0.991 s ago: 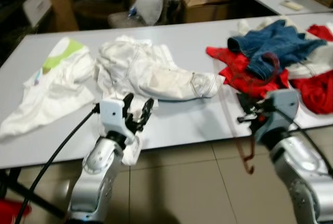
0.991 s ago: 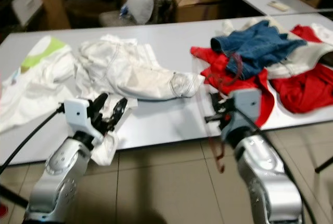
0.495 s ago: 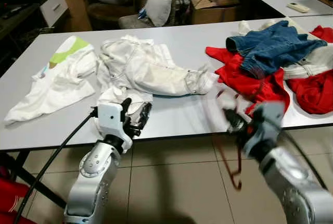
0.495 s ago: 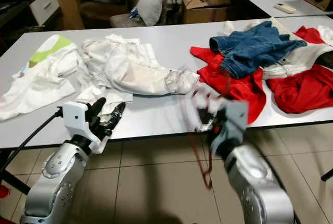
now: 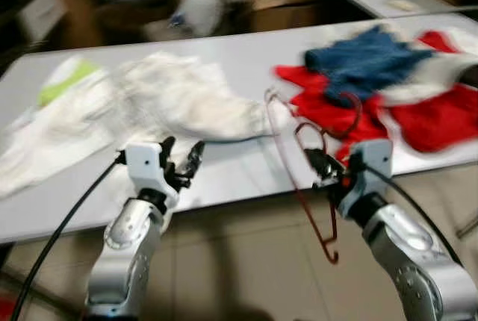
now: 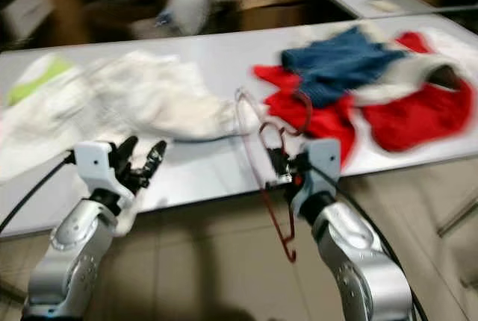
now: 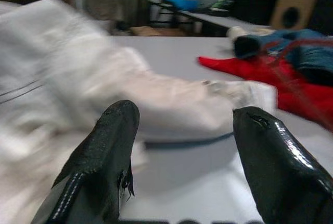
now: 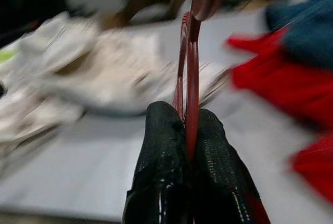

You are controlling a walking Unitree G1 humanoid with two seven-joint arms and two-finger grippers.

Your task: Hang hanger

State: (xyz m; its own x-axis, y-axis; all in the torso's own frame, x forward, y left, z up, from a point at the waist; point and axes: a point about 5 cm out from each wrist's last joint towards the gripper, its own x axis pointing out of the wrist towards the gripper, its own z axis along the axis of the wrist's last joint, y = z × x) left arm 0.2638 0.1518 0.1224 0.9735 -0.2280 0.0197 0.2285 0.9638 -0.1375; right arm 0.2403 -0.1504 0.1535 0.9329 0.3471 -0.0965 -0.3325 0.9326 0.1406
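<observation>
Right tool (image 5: pixel 317 163): closed tight on the thin red hanger (image 5: pixel 310 187), in front of the counter edge at about 4 o'clock in the head view; both black fingers (image 8: pixel 161 146) press the wire between them.
Hanger: held in the air in front of the counter edge, hook end up toward the red clothes (image 5: pixel 418 116), long part hanging down over the floor.
Left tool (image 5: pixel 181 166): fingers apart, holding nothing, at about 8 o'clock beside the white garment (image 5: pixel 179 101).
Counter (image 5: pixel 246 60): carries white clothes, red clothes and a blue denim piece (image 5: pixel 362 60).
Rail: no place to hang is visible.
Risk: hanger may turn or slip in the pinch, I think, because the wire is thin; its hook could also catch the clothes nearby.
</observation>
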